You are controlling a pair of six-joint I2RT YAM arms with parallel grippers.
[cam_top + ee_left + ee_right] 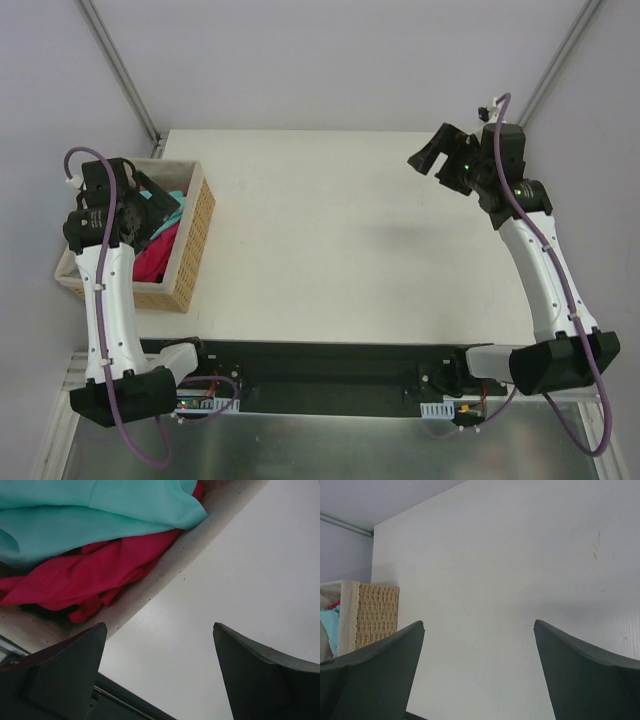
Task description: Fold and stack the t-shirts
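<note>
The t-shirts point(160, 240) are lying crumpled inside the basket point(195, 240), the light teal tee point(100, 510) draping over the crimson-magenta tee point(85, 577). I cannot tell a separate red one apart. The heap is running roughly along the basket's length, with no clean long axis to line up on.

The left pincer point(160, 630) is hovering just above the basket, its jaws standing wide with nothing between them. In its wrist view the cloth is sitting beyond the fingertips, off to one side and across the basket's pale lined rim point(165, 575). That offset is likely what the coming reach is hinging on.

The right pincer point(428, 158) is hanging well apart from the basket, over the far side of the bench point(350, 250), also spread wide and empty. The left arm is clearly the nearer one. The basket's walls are hemming the heap in, so a reach would probably have to be coming from above.
</note>
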